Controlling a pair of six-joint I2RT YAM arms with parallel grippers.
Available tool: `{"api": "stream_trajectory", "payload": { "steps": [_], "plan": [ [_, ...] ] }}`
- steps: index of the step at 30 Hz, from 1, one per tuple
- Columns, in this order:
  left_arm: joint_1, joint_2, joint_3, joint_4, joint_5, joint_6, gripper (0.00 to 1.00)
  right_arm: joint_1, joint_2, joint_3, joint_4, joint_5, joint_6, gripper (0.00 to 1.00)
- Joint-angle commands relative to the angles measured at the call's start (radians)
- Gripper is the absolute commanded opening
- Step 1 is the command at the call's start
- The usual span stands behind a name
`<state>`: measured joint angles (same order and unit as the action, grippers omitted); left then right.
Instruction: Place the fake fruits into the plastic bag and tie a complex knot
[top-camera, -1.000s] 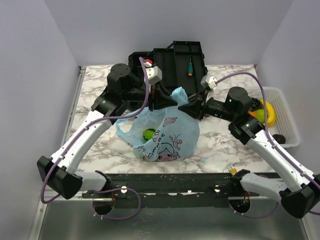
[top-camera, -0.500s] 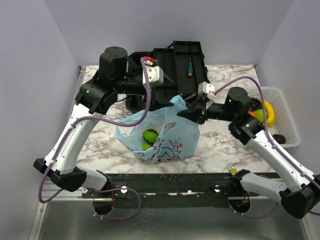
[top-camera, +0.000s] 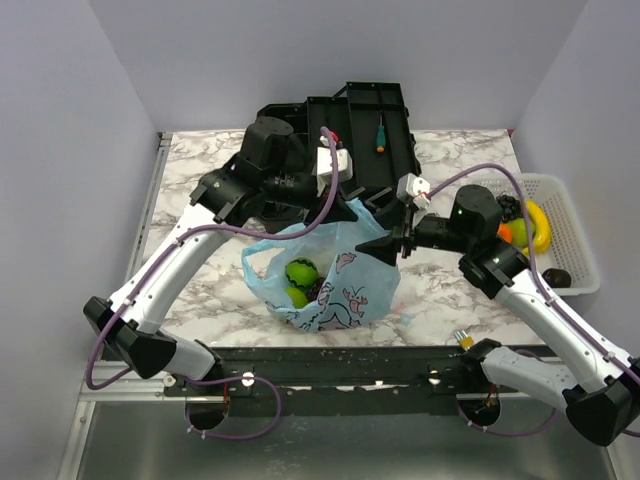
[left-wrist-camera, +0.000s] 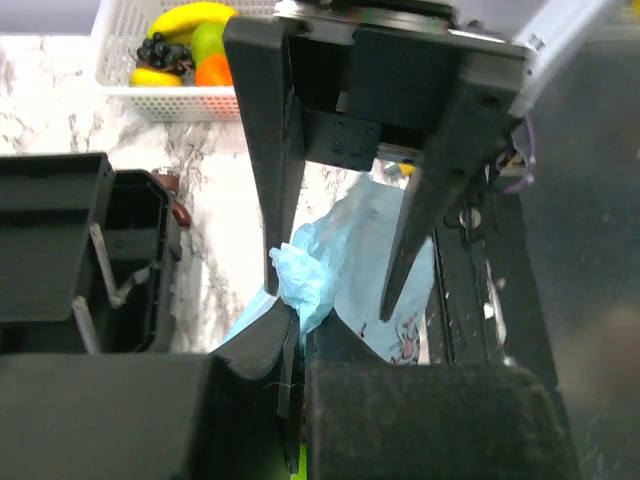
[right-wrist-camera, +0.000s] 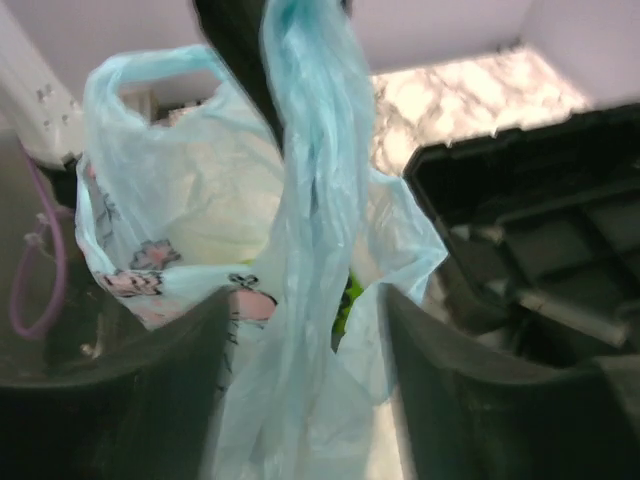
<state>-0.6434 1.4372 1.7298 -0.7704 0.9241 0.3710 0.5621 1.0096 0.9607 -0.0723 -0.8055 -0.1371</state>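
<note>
The light-blue plastic bag (top-camera: 335, 290) with the pink cartoon print sits at the middle of the table, its mouth open. Two green fake fruits (top-camera: 299, 272) lie inside. My left gripper (top-camera: 347, 208) is above the bag's back right corner, shut on a bunched handle of the bag (left-wrist-camera: 300, 275). My right gripper (top-camera: 384, 245) is just right of it and open. Its fingers straddle the twisted strip of bag plastic (right-wrist-camera: 312, 200) without pinching it. More fake fruits sit in the white basket (top-camera: 578, 225): a banana (top-camera: 541, 224), an orange (top-camera: 505, 232) and grapes (top-camera: 510, 207). No knot is in view.
A black open toolbox (top-camera: 355, 125) stands at the back behind the bag, with a green-handled screwdriver (top-camera: 380, 134) on it. The basket stands at the table's right edge. Purple cables loop from both arms over the table.
My left gripper stayed above the bag and shut on the bag's handle. My right gripper opened and let go of the bag top it held.
</note>
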Motion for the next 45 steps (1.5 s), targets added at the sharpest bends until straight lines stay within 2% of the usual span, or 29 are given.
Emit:
{"api": "stream_trajectory", "payload": {
  "steps": [1, 2, 4, 7, 10, 15, 21, 23, 25, 27, 30, 31, 33, 42, 43, 45],
  "plan": [
    [0.021, -0.073, -0.226, 0.346, -0.135, -0.345, 0.00, 0.004, -0.072, -0.069, 0.062, 0.257, 0.239, 0.84],
    [0.022, -0.097, -0.262, 0.410, -0.199, -0.404, 0.00, 0.004, -0.095, -0.082, 0.103, 0.297, 0.280, 0.91],
    [0.021, -0.124, -0.293, 0.474, -0.299, -0.496, 0.00, 0.004, -0.142, -0.109, 0.157, 0.397, 0.355, 0.94],
    [0.019, -0.126, -0.268, 0.473, -0.364, -0.587, 0.00, 0.006, -0.149, -0.121, 0.230, 0.473, 0.420, 0.97],
    [-0.002, -0.113, -0.223, 0.437, -0.490, -0.662, 0.00, 0.046, -0.099, -0.122, 0.313, 0.516, 0.442, 0.99],
    [-0.004, -0.130, -0.209, 0.439, -0.510, -0.723, 0.00, 0.246, 0.023, -0.041, 0.348, 0.796, 0.301, 0.99],
    [-0.024, -0.181, -0.234, 0.476, -0.527, -0.768, 0.00, 0.288, 0.126, -0.027, 0.461, 0.974, 0.244, 0.98],
    [-0.025, -0.190, -0.245, 0.480, -0.517, -0.784, 0.00, 0.289, 0.167, -0.022, 0.503, 1.018, 0.226, 0.92],
    [-0.026, -0.197, -0.259, 0.485, -0.505, -0.795, 0.00, 0.289, 0.210, -0.016, 0.523, 1.036, 0.204, 0.83],
    [-0.026, -0.204, -0.274, 0.489, -0.490, -0.797, 0.00, 0.289, 0.245, -0.040, 0.578, 1.040, 0.174, 0.70],
    [-0.025, -0.216, -0.298, 0.498, -0.473, -0.792, 0.00, 0.289, 0.294, -0.115, 0.689, 1.018, 0.112, 0.46],
    [-0.023, -0.220, -0.304, 0.501, -0.472, -0.787, 0.00, 0.290, 0.306, -0.149, 0.721, 0.990, 0.096, 0.36],
    [-0.016, -0.228, -0.316, 0.511, -0.466, -0.779, 0.00, 0.290, 0.328, -0.221, 0.769, 0.910, 0.052, 0.24],
    [0.077, -0.239, -0.296, 0.522, -0.406, -0.730, 0.00, 0.288, 0.394, -0.519, 0.879, 0.812, 0.031, 0.21],
    [0.077, -0.239, -0.296, 0.526, -0.386, -0.726, 0.00, 0.288, 0.394, -0.522, 0.878, 0.812, 0.042, 0.18],
    [0.076, -0.239, -0.293, 0.532, -0.335, -0.722, 0.00, 0.288, 0.386, -0.510, 0.872, 0.812, 0.060, 0.01]
  ]
}}
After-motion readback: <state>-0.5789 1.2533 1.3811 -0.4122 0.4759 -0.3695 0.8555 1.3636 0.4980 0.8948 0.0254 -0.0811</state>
